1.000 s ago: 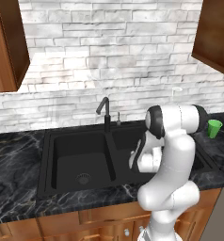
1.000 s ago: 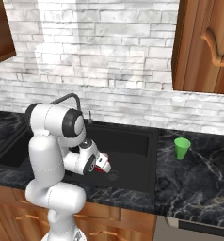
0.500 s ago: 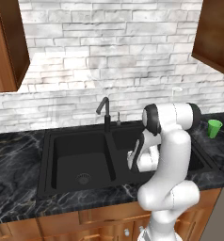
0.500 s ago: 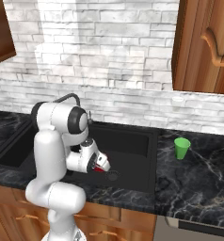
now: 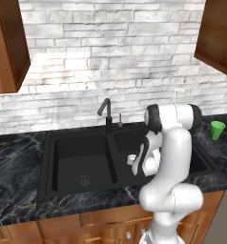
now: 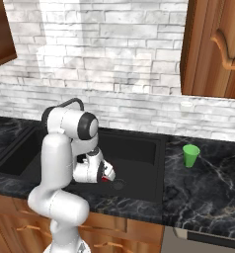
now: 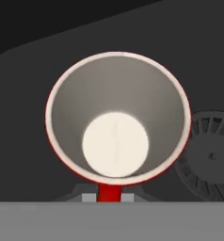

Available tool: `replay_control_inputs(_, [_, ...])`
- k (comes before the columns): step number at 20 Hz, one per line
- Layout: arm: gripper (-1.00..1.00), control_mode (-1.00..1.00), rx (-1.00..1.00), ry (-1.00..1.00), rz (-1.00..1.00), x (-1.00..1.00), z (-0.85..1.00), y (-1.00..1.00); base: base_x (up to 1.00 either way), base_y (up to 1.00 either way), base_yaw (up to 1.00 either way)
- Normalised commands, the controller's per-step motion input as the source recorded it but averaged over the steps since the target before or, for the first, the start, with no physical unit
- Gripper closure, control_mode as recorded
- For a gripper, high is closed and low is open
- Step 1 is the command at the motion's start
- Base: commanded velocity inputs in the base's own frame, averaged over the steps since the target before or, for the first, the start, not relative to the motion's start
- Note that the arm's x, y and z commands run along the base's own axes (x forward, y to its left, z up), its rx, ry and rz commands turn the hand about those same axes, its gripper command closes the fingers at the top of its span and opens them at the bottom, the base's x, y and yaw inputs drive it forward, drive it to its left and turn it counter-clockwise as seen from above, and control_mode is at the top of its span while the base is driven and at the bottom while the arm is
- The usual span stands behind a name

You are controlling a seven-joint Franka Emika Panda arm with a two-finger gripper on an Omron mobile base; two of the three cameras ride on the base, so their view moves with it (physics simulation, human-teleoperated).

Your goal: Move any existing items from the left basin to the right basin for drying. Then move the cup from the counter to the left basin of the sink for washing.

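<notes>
Lower now than a second ago, the gripper [image 6: 109, 176] carries the red cup [image 6: 107, 176] down inside the right basin [image 6: 134, 158], clamped on its handle. Left of the ridge, the left basin [image 5: 82, 162] shows its round drain. Hand view: the cup's white inside faces the camera, the grey drain [image 7: 210, 155] just beside it. Far right, the green cup [image 6: 190, 155] stands on the counter [image 6: 208, 192].
</notes>
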Motion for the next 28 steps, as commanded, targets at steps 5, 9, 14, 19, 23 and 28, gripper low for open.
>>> replay_control_inputs(5, [-1.00, -1.00, 0.01, 0.00, 0.06, 0.05, -0.10, -0.04, 0.00, 0.00, 0.00])
replay_control_inputs(9, [-1.00, -1.00, 0.01, 0.00, 0.04, 0.00, 0.01, -0.02, 0.00, 0.00, 0.00])
replay_control_inputs(14, [-1.00, -1.00, 0.00, 0.00, 0.00, -0.05, 0.24, -0.02, 0.00, 0.00, 0.00])
replay_control_inputs(19, [-1.00, -1.00, 0.00, 0.00, 0.00, -0.08, 0.47, -0.01, 0.00, 0.00, 0.00])
replay_control_inputs(23, [-1.00, -1.00, 0.00, 0.00, 0.00, -0.14, 0.51, -0.04, 0.00, 0.00, 0.00])
replay_control_inputs(28, [-1.00, -1.00, 0.00, 0.02, 0.00, -0.23, 0.53, -0.17, 0.00, 0.00, 0.00])
